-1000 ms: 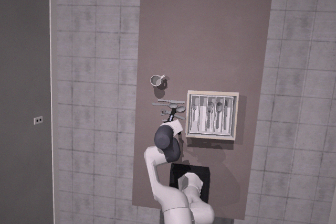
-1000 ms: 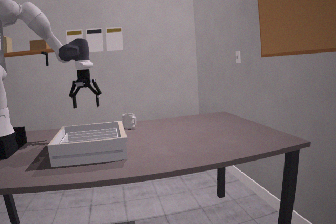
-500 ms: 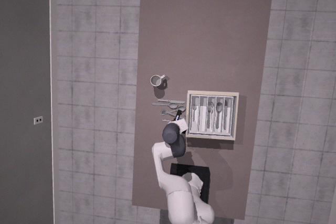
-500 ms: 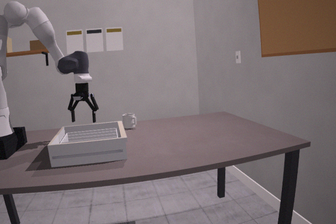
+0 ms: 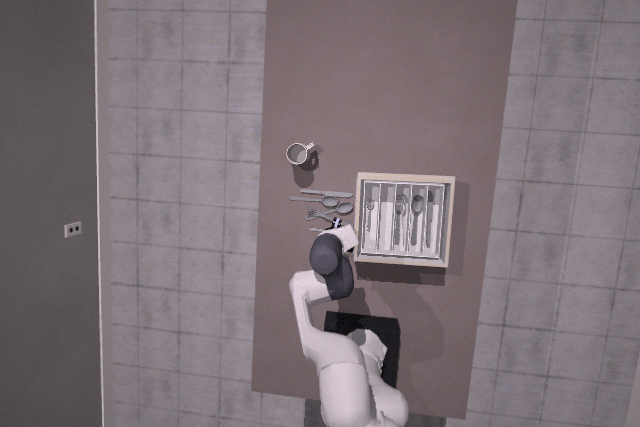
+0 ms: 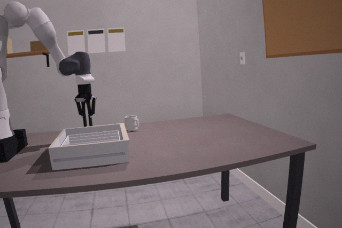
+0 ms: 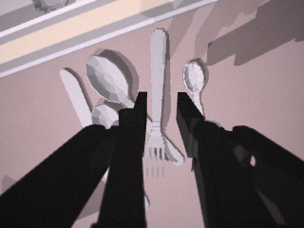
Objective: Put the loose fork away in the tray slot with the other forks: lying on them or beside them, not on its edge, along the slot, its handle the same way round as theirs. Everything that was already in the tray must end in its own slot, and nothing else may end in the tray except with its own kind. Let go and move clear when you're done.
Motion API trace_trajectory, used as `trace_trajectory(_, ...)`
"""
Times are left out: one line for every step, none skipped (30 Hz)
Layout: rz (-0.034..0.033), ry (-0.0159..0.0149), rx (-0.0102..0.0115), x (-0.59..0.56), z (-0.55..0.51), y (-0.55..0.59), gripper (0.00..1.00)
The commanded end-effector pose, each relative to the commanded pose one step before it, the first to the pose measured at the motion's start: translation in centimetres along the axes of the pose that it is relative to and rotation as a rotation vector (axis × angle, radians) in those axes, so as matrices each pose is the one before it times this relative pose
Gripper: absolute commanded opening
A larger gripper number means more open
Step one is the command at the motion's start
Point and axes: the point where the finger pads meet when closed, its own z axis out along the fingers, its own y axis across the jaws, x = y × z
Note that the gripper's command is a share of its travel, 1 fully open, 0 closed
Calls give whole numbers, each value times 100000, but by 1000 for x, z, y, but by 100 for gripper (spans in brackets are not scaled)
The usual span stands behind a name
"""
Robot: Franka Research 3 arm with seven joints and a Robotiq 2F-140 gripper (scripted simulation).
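Observation:
The loose fork (image 7: 158,95) lies across a large spoon's handle, handle toward the tray, tines (image 7: 154,161) toward me. My gripper (image 7: 161,105) is narrowed but still open; its two fingers stand on either side of the fork's handle with a small gap on each side. From above, the gripper (image 5: 337,222) is over the fork (image 5: 320,215), just left of the tray (image 5: 404,218). The tray's middle slot holds the other forks (image 5: 399,207), handles toward the robot. In the side view the gripper (image 6: 87,124) hangs low behind the tray (image 6: 90,145), which hides the fork.
A knife (image 7: 76,97), two large spoons (image 7: 108,78) (image 7: 104,116) and a small spoon (image 7: 195,78) lie close beside the fork. A mug (image 5: 298,153) stands beyond them. The tray's other slots hold spoons and knives. The tray rim (image 7: 95,26) is just ahead.

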Motion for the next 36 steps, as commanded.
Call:
trace_trajectory(629,-263,602,-140,-40,-214,27)
trace_trajectory(0,0,0,0,0,0,27)
trace_trajectory(0,0,0,0,0,0,27)
trace_trajectory(0,0,0,0,0,0,27)
trace_trajectory(0,0,0,0,0,0,27)
trace_trajectory(0,0,0,0,0,0,27)
trace_trajectory(0,0,0,0,0,0,27)
trace_trajectory(0,0,0,0,0,0,27)
trace_trajectory(0,0,0,0,0,0,27)
trace_trajectory(0,0,0,0,0,0,27)
trace_trajectory(0,0,0,0,0,0,27)
trace_trajectory(0,0,0,0,0,0,27)
trace_trajectory(0,0,0,0,0,0,27)
trace_trajectory(0,0,0,0,0,0,27)
trace_trajectory(0,0,0,0,0,0,27)
trace_trajectory(0,0,0,0,0,0,27)
trace_trajectory(0,0,0,0,0,0,27)
trace_trajectory(0,0,0,0,0,0,27)
trace_trajectory(0,0,0,0,2,0,27)
trace_trajectory(0,0,0,0,4,0,27)
trace_trajectory(0,0,0,0,8,0,27)
trace_trajectory(0,0,0,0,12,0,27)
trace_trajectory(0,0,0,0,18,0,27)
trace_trajectory(0,0,0,0,24,0,27)
trace_trajectory(0,0,0,0,31,0,27)
trace_trajectory(0,0,0,0,0,0,27)
trace_trajectory(0,0,0,0,0,0,27)
trace_trajectory(0,0,0,0,38,0,27)
trace_trajectory(0,0,0,0,45,0,27)
trace_trajectory(0,0,0,0,53,0,27)
trace_trajectory(0,0,0,0,61,0,27)
trace_trajectory(0,-1,-1,0,69,0,27)
trace_trajectory(0,-1,-1,0,78,0,27)
trace_trajectory(0,0,0,0,85,0,27)
trace_trajectory(0,0,0,-1,93,-1,27)
trace_trajectory(0,0,0,0,100,-1,27)
